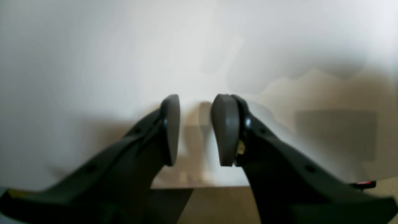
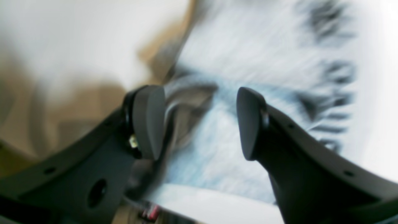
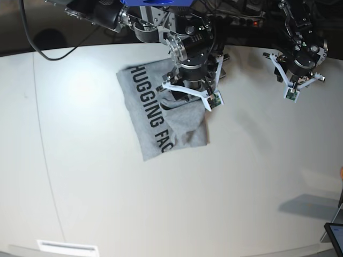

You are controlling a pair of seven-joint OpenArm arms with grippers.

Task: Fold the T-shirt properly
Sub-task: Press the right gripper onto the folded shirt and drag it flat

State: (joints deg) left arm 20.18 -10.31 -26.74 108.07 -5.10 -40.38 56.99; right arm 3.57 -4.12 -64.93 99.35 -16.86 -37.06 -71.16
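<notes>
T-shirt on the table, right arm above it, left arm off to the side

T-shirt (image 3: 161, 115): light heather-grey, lying on the white table (image 3: 161, 203) with its black block lettering facing up. You can read "HUGGING FAC" running down its near-left part in the base view. The cloth is partly folded and rumpled, with a bunched ridge at its right side, under the arm.

Right gripper (image 2: 200, 123): you find it directly over the shirt, at the garment's upper right part in the base view. In its wrist view the two fingers (image 2: 149, 121) stand clearly apart, with blurred grey cloth showing in the gap between them. Nothing is pinched between the pads. Whether a pad touches the fabric you cannot tell; that view is smeared.

Left gripper (image 1: 196, 129): you see it well apart from the shirt, over bare table at the far right of the base view. Its pads (image 1: 225, 129) are parted by a narrow gap, with only the pale tabletop visible between them. It has hold of nothing.

Black cable (image 3: 32, 37): loops across the far left edge of the table.
</notes>
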